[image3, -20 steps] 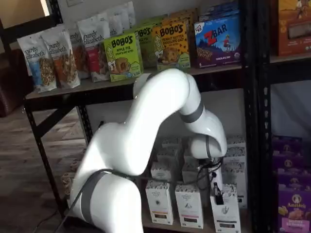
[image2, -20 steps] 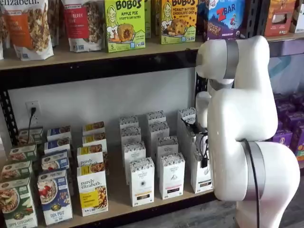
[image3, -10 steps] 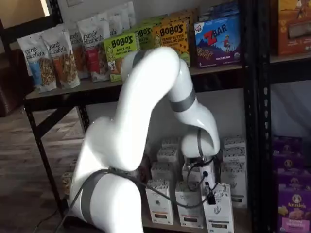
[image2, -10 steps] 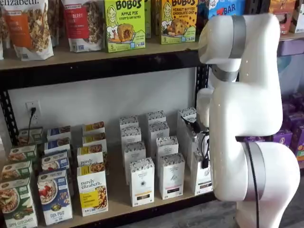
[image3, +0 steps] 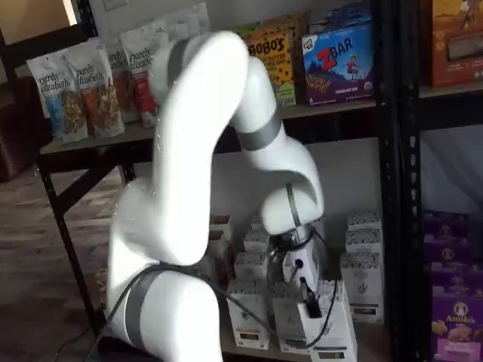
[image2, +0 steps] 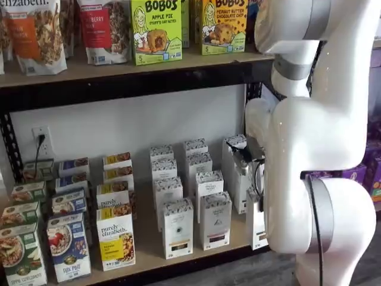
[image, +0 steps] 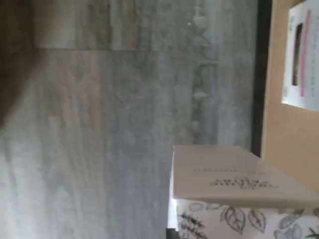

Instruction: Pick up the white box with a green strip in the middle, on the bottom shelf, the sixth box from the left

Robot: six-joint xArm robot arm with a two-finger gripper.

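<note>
Your gripper (image3: 309, 305) stayed clenched on the white box (image3: 332, 332), which had tilted forward off the bottom shelf (image2: 196, 253) since a second earlier: pick nearly done

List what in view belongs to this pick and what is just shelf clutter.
Job: white box, gripped in the closed jaws; bottom shelf.
Lying about: other white cartons; Purely Elizabeth boxes; Bobo's boxes; Z Bar box; granola bags.
</note>
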